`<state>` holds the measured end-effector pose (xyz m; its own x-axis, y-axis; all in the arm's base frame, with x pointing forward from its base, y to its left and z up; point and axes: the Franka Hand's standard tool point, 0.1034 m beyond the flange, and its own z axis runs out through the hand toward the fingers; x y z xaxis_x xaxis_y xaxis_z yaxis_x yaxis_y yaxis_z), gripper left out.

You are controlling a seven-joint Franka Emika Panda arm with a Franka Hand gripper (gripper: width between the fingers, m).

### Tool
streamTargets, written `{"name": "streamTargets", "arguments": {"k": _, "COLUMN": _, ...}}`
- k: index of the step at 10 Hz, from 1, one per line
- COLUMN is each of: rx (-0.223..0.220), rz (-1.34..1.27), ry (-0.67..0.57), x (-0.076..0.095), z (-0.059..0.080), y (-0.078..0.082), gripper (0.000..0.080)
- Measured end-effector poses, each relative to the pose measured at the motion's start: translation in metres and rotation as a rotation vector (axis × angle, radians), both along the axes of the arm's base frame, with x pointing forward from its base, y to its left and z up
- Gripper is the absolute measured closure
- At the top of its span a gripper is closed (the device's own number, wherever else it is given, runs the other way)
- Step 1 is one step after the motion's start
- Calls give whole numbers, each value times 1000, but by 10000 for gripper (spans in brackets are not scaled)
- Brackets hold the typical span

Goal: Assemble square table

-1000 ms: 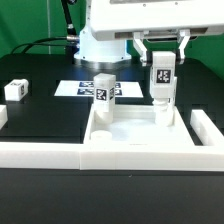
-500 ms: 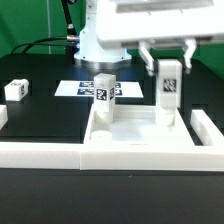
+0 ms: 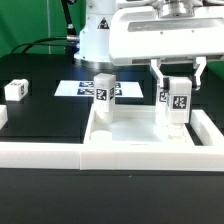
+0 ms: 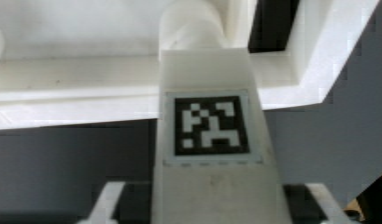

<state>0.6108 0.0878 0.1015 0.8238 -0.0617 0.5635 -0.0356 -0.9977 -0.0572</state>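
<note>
- Your gripper [image 3: 178, 88] now holds the leg block [image 3: 178, 103] farther to the exterior view's right than a second ago.
- The leg block hangs lower, nearer the square table [image 3: 135, 138].

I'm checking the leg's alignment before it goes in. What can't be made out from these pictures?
Whether the held leg touches the tabletop: wrist view, the leg itself blocks it; exterior view, white on white.
Tabletop's near edge: exterior view, behind the rail.
Marker board: exterior view, partly behind the standing leg.
</note>
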Motion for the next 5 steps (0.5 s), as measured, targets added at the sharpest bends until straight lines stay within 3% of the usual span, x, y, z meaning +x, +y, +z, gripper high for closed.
{"name": "streamTargets", "arguments": {"k": 5, "rx": -3, "rz": -2, "ry": -21, "x": 8, "z": 0, "y": 0, "gripper": 506}}
